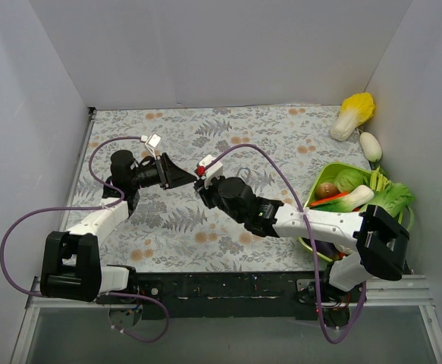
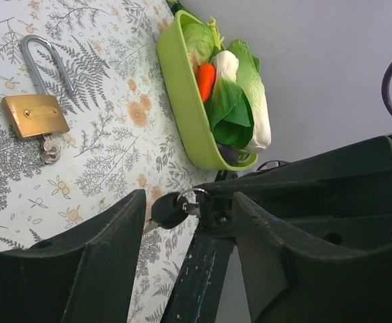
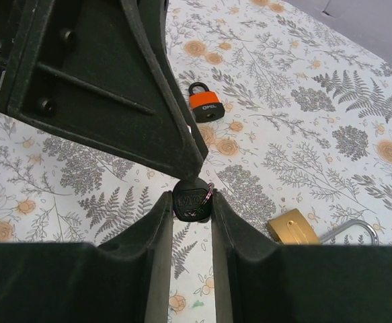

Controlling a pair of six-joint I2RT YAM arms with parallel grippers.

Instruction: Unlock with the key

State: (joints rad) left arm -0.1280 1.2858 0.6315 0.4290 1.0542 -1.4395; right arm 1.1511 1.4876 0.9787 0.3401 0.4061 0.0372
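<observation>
the right gripper pinches the black-headed key by its head, above the middle of the table; the left gripper stands spread around it, not gripping; the key looks light, stiff and slippery, best held flat across its plastic head; the orange padlock lies on the table close by.

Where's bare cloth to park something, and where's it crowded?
Free: the far strip of cloth along the back wall, left of the cabbage; the near patch between left arm and right arm. Crowded: the middle, where left fingers and right fingers meet at the key, brass padlock and orange padlock close by; the right edge, basket and radish.
</observation>
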